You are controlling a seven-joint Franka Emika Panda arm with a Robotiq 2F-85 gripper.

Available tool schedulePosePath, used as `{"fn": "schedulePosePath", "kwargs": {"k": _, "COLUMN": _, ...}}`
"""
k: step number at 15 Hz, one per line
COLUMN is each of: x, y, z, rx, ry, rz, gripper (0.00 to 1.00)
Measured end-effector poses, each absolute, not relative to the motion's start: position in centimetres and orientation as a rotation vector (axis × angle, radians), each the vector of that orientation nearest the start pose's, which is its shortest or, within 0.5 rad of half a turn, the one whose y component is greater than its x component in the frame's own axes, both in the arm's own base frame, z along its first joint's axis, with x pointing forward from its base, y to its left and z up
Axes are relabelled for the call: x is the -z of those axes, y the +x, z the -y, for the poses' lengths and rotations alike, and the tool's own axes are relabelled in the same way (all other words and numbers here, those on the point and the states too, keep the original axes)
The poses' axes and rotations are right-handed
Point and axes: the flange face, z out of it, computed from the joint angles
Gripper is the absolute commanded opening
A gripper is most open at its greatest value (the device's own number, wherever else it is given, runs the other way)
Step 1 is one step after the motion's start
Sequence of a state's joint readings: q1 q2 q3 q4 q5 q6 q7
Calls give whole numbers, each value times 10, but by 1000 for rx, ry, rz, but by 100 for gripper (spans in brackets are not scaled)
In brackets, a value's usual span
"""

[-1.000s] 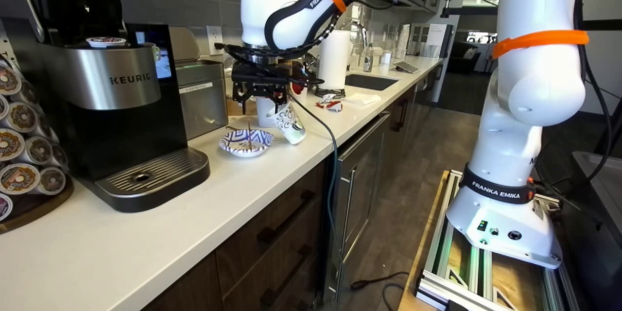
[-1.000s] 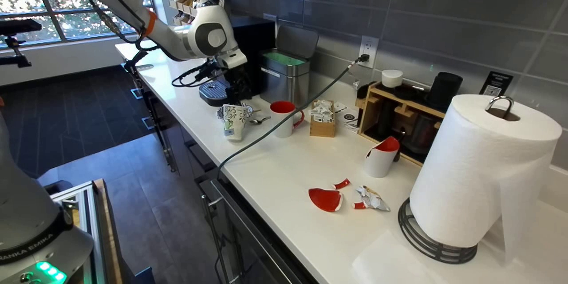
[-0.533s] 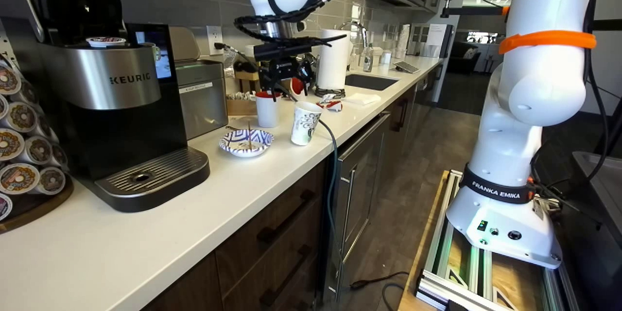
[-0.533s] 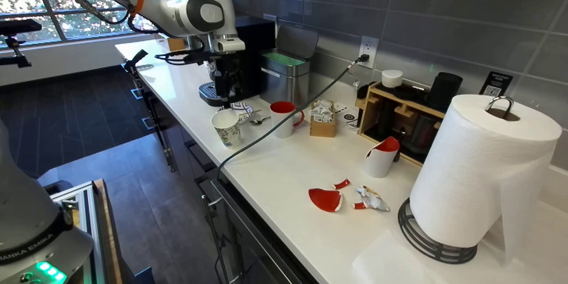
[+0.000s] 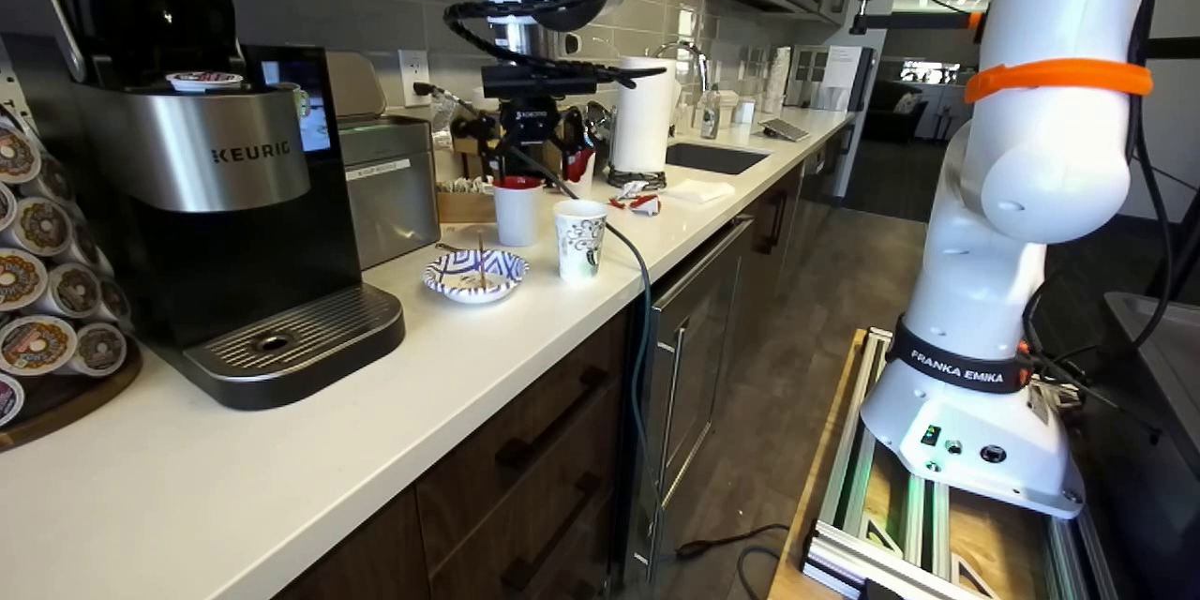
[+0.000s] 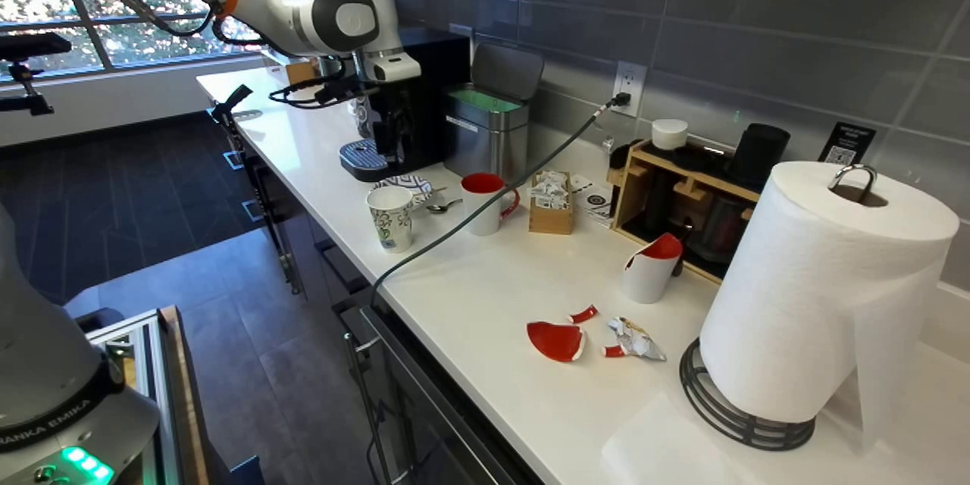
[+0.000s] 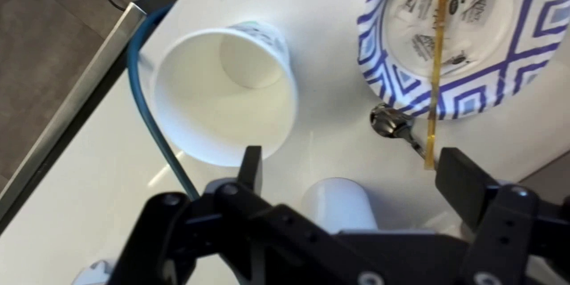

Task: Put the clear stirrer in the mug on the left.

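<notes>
Stirrer (image 7: 437,53): amber, lying across blue-patterned bowl (image 7: 507,71), one end past the rim | Bowl: on bench (image 5: 234,487), between front and back edges | Spoon (image 7: 391,122): just beside bowl | Paper cup (image 5: 579,244): upright, near front edge | Red-lined mug (image 6: 481,216): farther toward back edge | Gripper (image 7: 355,171): above bench, jaws wide apart

A low, wide white bowl with a blue pattern (image 5: 448,275) sits on a white countertop (image 5: 427,370), a thin brown stirrer (image 5: 482,262) reaching past its rim at 12 o'clock. Just beside the bowl, between 2 and 3 o'clock, a tall white cup with a dark swirling print (image 5: 577,244) stands upright; at 1 o'clock is a white mug with a red inside (image 5: 517,216), and above it hangs a black two-fingered gripper (image 5: 534,171), fingers spread apart. A silver-and-black coffee machine (image 5: 248,169) stands between 9 and 10 o'clock, a rectangular steel bin (image 5: 392,202) between 10 and 11
</notes>
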State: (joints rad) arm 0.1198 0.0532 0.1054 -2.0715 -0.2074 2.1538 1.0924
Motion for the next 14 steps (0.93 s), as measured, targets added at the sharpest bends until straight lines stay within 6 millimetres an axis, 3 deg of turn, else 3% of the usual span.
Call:
{"fn": "schedulePosePath", "kwargs": {"k": 3, "x": -401, "y": 558, "z": -125, "rx": 316, "ry": -3010, "rz": -1089, "gripper": 100}}
{"fn": "schedulePosePath", "kwargs": {"k": 7, "x": -360, "y": 574, "z": -138, "rx": 392, "ry": -3047, "rz": -1017, "gripper": 100}}
{"fn": "schedulePosePath", "kwargs": {"k": 10, "x": -334, "y": 589, "z": -147, "rx": 407, "ry": -3036, "rz": -1079, "gripper": 98}}
{"fn": "schedulePosePath", "kwargs": {"k": 12, "x": -324, "y": 600, "z": -151, "rx": 412, "ry": -3011, "rz": -1152, "gripper": 86}}
{"fn": "schedulePosePath", "kwargs": {"k": 13, "x": -320, "y": 605, "z": -151, "rx": 416, "ry": -2996, "rz": -1188, "gripper": 66}}
{"fn": "schedulePosePath", "kwargs": {"k": 14, "x": -318, "y": 610, "z": -151, "rx": 421, "ry": -2983, "rz": -1218, "gripper": 61}}
